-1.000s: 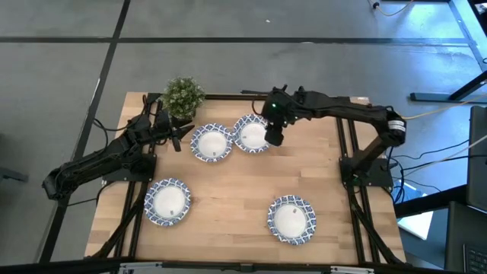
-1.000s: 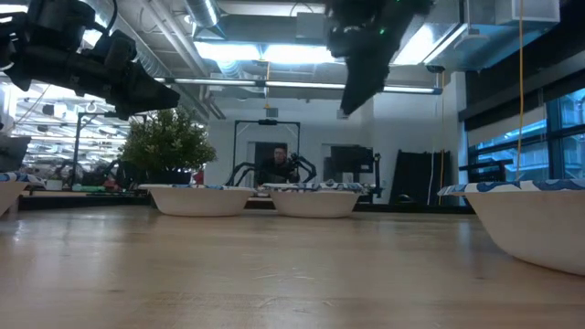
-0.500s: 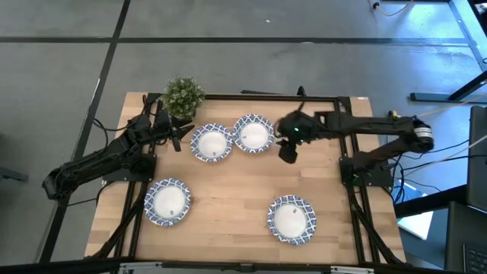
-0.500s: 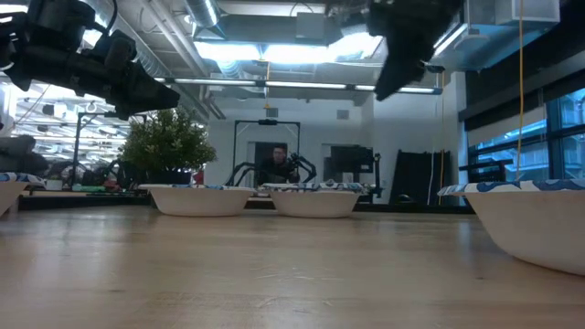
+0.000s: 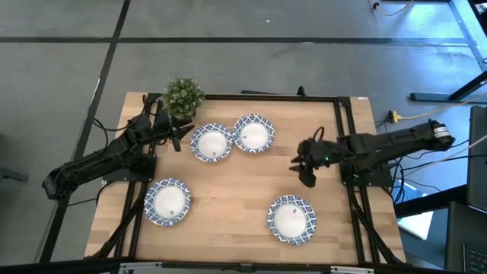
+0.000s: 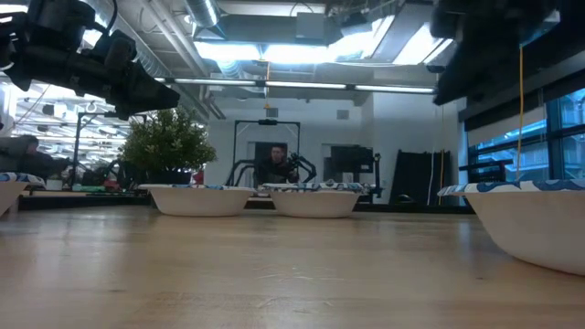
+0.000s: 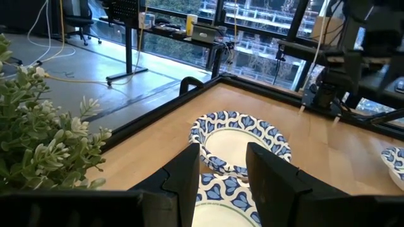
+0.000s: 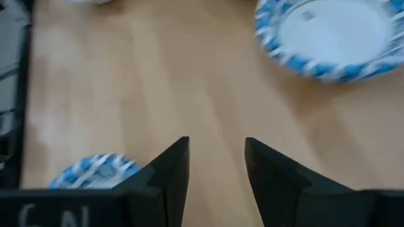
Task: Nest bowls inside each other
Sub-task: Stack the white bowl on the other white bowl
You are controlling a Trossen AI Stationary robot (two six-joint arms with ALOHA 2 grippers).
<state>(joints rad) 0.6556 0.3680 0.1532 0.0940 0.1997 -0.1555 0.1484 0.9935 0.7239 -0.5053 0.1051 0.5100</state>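
Note:
Several bowls, white inside with blue-patterned rims, rest on their bases on the wooden table. Two stand rim to rim at the far side (image 5: 211, 143) (image 5: 253, 133), one at the near left (image 5: 168, 202), and one at the near right (image 5: 291, 219). My left gripper (image 5: 180, 137) hovers open just left of the far pair, which shows in the middle and lower middle of the left wrist view (image 7: 240, 135). My right gripper (image 5: 303, 173) hangs open over bare wood between the far pair and the near right bowl, slanting down; nothing lies between its fingers (image 8: 173, 170).
A small green potted plant (image 5: 183, 96) stands at the table's far left corner, right behind my left gripper. Black frame rails (image 5: 344, 137) run along the table's edges. Bare wood lies in the table's middle (image 5: 228, 190).
My right gripper has swung away from above the far right bowl, toward the table's right and near edges, sinking a little and rolling as it went. Its fingers stay open and carry nothing. No bowl has moved.

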